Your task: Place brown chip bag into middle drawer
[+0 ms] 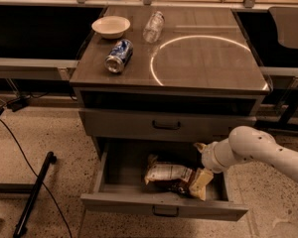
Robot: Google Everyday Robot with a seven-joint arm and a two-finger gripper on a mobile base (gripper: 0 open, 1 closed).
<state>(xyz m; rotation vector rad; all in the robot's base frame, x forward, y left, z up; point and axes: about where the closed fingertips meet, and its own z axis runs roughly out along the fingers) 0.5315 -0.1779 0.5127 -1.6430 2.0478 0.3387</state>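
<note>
The robot's white arm (268, 152) comes in from the right edge of the scene and slopes down to the left, ending in a rounded wrist just above the right part of the open drawer. The hand (203, 151) sits at the tip of that wrist, over the drawer's right side and just above the right end of the bag. It is mostly hidden behind the wrist, but it is open and gripping nothing.

The brown chip bag (171, 175) lies on its side inside the middle drawer (164, 205), which is pulled out toward the near side. The bag rests right of centre, with a cream-yellow end (200, 183) pointing right and near. Its white label panel faces up; the print on it cannot be read.

The upper drawer (139, 125) just above is closed, with a dark handle at its centre.

On the bench (203, 78), at the far left, stands a white bowl (111, 26). A blue and white soda can (119, 56) lies on its side near it, its writing unreadable. A clear plastic bottle (153, 26) lies to the right of the bowl.
</note>
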